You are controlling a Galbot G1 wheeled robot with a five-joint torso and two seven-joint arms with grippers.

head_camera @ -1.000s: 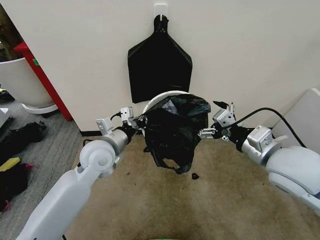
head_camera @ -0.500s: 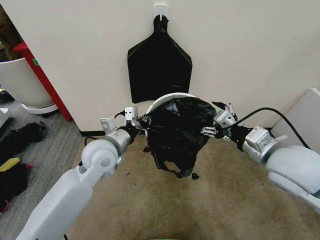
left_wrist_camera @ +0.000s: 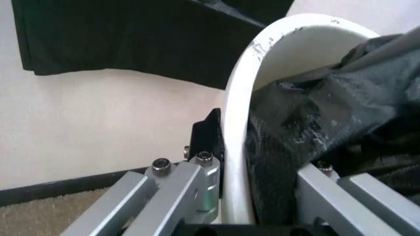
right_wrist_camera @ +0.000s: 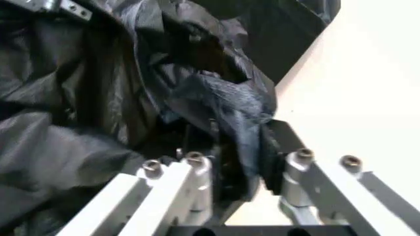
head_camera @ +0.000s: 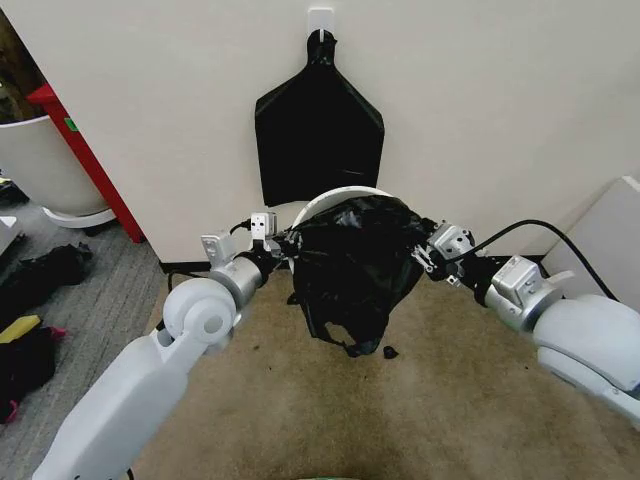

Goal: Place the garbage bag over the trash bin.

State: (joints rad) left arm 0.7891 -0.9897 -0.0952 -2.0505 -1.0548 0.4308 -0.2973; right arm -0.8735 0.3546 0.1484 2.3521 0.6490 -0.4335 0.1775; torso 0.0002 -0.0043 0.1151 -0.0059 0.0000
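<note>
The left claw (head_camera: 283,243) is clamped on the rolled rim of the small round cream-white plastic trash bin (head_camera: 318,203) together with a fold of the thin, glossy black garbage bag (head_camera: 352,268), one finger (left_wrist_camera: 196,187) outside the rim and the other inside against the plastic. The right claw (head_camera: 425,252), at the bag's 3 o'clock edge, is closing on a bunched fold of it. The bag covers most of the bin's mouth, leaving an arc of rim bare from 9 to 12 o'clock, and sags over beige carpet (head_camera: 300,400). At 12 o'clock, a flat shield-shaped bunch of black bags (head_camera: 318,130) hangs on the wall.
</note>
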